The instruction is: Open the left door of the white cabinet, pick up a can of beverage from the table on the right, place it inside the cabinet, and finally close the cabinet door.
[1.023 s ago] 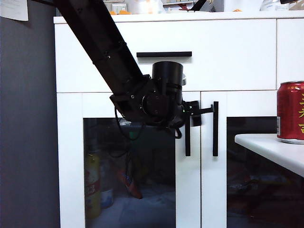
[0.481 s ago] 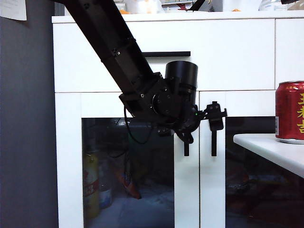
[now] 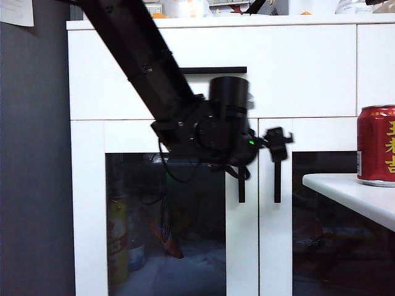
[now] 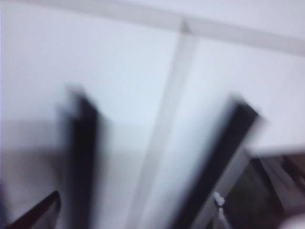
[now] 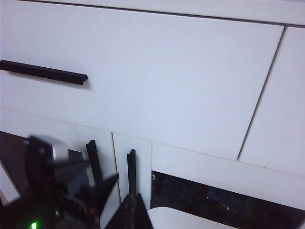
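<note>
The left gripper (image 3: 276,143) hangs in front of the white cabinet (image 3: 296,74), its jaws spread wide and holding nothing, level with the top ends of the 2 vertical bar handles at the centre seam. In the exterior view its fingers sit over the upper end of the right-hand door's handle (image 3: 277,179), so the handle of the left door (image 3: 242,185) lies just to the side of the claw, back toward the arm's own body and a little below. That bar runs straight up and down, its long axis vertical, so the jaws would have to straddle it from either side. The left wrist view is badly blurred, but both dark bars (image 4: 81,157) show with the pale seam between them; which bar is nearer the fingertips cannot be told from it. The left door (image 3: 166,216) looks shut, flush with its neighbour.

The right gripper (image 5: 128,212) is nearly closed, held back from the cabinet front and well apart from both handles, so the left arm is plainly the nearer one for the pull. The can of beverage (image 3: 378,145) stands upright on the table (image 3: 345,188), far off to the claw's other side, untouched.
</note>
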Action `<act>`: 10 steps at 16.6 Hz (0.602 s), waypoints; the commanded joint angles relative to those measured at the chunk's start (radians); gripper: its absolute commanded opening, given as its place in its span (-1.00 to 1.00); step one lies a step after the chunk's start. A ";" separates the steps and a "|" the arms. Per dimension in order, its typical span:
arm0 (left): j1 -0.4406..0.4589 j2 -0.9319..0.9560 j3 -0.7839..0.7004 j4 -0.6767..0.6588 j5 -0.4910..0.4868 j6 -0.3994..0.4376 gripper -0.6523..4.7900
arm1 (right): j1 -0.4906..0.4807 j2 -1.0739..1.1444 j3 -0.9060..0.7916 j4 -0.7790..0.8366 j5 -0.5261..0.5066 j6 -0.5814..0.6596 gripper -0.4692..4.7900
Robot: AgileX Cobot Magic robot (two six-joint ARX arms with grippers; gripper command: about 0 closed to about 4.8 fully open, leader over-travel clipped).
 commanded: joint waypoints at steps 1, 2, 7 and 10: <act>0.029 -0.003 0.007 0.022 0.039 0.004 0.06 | 0.000 -0.003 0.003 0.020 0.005 -0.002 -0.84; 0.037 -0.003 0.007 0.023 0.085 0.004 -0.34 | 0.000 -0.003 0.003 0.020 0.005 -0.002 -0.84; 0.034 -0.003 0.007 0.029 0.164 0.005 -0.78 | 0.000 0.004 0.003 0.018 0.005 -0.002 -0.84; 0.032 -0.003 0.007 0.029 0.164 0.004 -0.78 | 0.000 0.004 0.003 0.018 0.004 -0.001 -0.84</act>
